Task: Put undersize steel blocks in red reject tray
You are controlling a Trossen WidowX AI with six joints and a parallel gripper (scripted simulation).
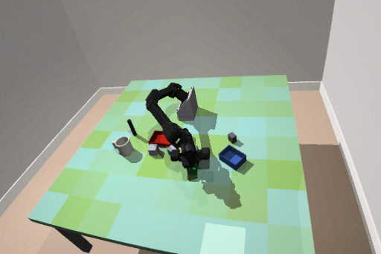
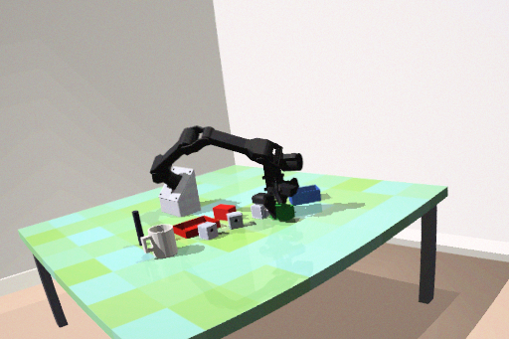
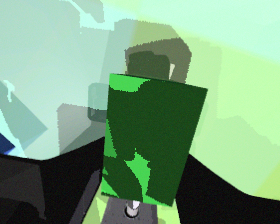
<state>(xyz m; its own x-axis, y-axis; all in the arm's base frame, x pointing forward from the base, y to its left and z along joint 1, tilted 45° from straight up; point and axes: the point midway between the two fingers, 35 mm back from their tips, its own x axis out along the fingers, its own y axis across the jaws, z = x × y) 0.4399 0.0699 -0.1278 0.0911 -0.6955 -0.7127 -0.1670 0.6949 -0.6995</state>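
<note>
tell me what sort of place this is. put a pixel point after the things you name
Possibly a gauging bench in a plain room: small grey blocks with bored holes (image 2: 212, 231), a shallow red tray (image 1: 155, 142) (image 2: 185, 234), and a black jointed arm's gripper (image 1: 191, 162) (image 2: 282, 210) holding a green gauge (image 1: 192, 172) (image 2: 284, 213) (image 3: 156, 130).

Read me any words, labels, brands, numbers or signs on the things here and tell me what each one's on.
There are none I can read, not on the mug, the blue tray or the green gauge.

Black jointed arm (image 1: 158, 115) (image 2: 229, 140); pale wedge-shaped base (image 1: 189, 111) (image 2: 180, 201).
</note>
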